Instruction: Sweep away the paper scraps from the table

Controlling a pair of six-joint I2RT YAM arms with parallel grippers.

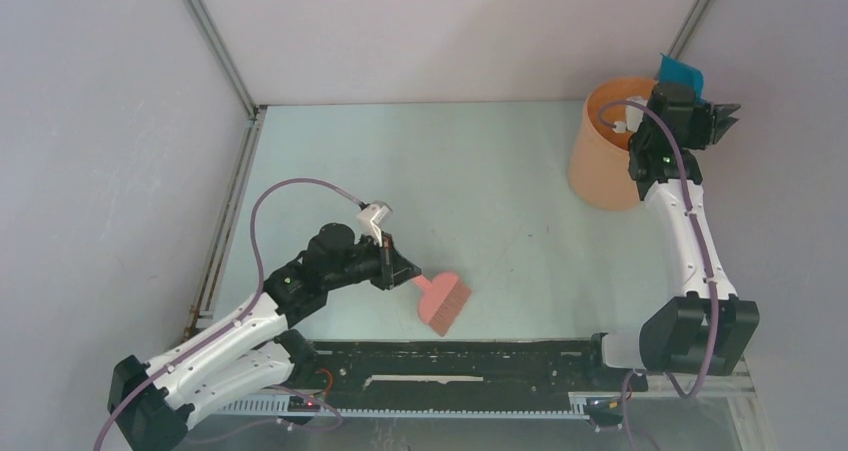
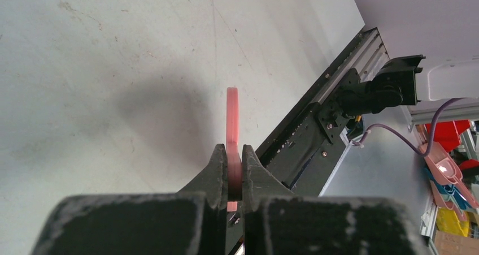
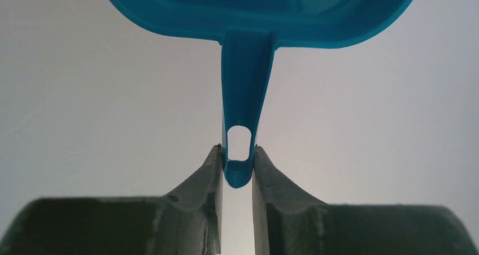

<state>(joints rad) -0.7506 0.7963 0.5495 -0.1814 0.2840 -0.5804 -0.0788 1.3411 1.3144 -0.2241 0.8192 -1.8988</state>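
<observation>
The table (image 1: 480,171) carries an orange bin (image 1: 597,176).

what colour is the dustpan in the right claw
Bright blue; the dustpan shows best in the right wrist view, handle pinched in the right claw.

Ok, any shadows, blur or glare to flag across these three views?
Top external: even soft light, sharp, hardly any shadow around the pink brush. Left wrist: a broad soft shadow on the table beside the brush; the near fingers are slightly blurred. Right wrist: blue dustpan crisp against blank wall, no glare.
</observation>
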